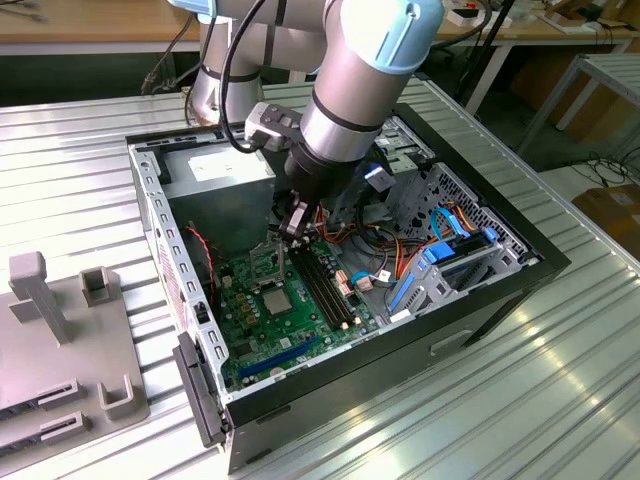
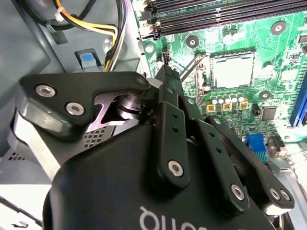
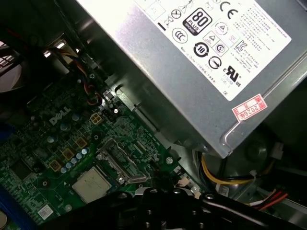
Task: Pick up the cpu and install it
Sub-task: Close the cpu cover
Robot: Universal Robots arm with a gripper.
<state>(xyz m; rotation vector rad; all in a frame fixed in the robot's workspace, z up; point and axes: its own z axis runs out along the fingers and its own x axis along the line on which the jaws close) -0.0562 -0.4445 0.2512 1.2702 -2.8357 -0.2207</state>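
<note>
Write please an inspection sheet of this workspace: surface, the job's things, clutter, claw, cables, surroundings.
Surface: ribbed metal table, an open computer case lying on it.
Job's things: cpu lies flat in the socket on the green motherboard; also in both wrist views.
Clutter: grey plastic fixtures at the exterior view's left.
Claw: claw hangs inside the case above the board, beside the power supply; holds nothing visible.
Cables: yellow, black and red bundles by the power supply; blue cables near the drive bay.
Surroundings: wooden benches behind.
</note>
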